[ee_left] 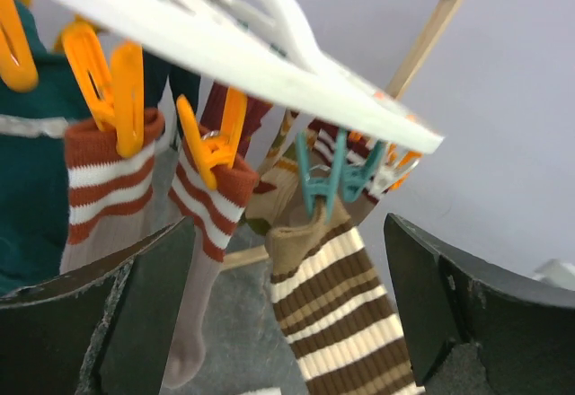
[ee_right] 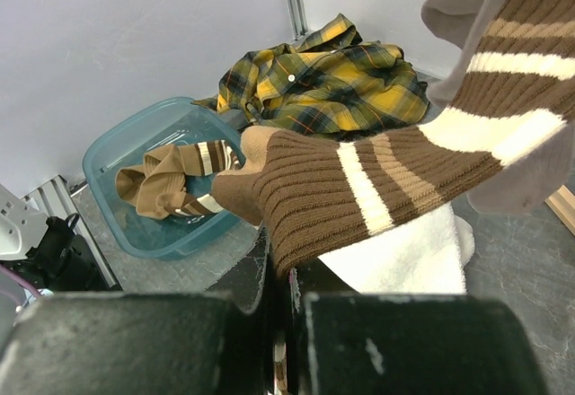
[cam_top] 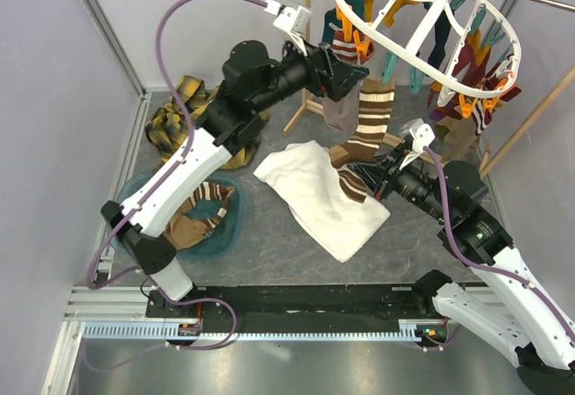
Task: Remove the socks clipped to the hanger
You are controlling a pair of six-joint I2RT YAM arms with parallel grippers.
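Observation:
The white oval hanger point(cam_top: 422, 40) hangs at the upper right with several socks on orange and teal clips. My left gripper point(cam_top: 357, 77) is open at the hanger's left rim. In the left wrist view its jaws point(ee_left: 286, 269) stand wide on either side of a brown-and-cream striped sock point(ee_left: 364, 314), apart from it. A teal clip point(ee_left: 329, 178) holds that sock's toe. My right gripper point(cam_top: 362, 173) is shut on the same sock's leg point(ee_right: 359, 184), pulling it sideways over the white towel point(cam_top: 319, 197). Rust-and-white striped socks point(ee_left: 108, 179) hang on orange clips beside it.
A teal basin point(cam_top: 144, 193) at the left holds removed tan and striped socks point(ee_right: 166, 184). The yellow-black plaid shirt point(cam_top: 184, 112) lies behind it. The wooden rack frame point(cam_top: 530, 117) stands at the right, and grey walls close the left and back.

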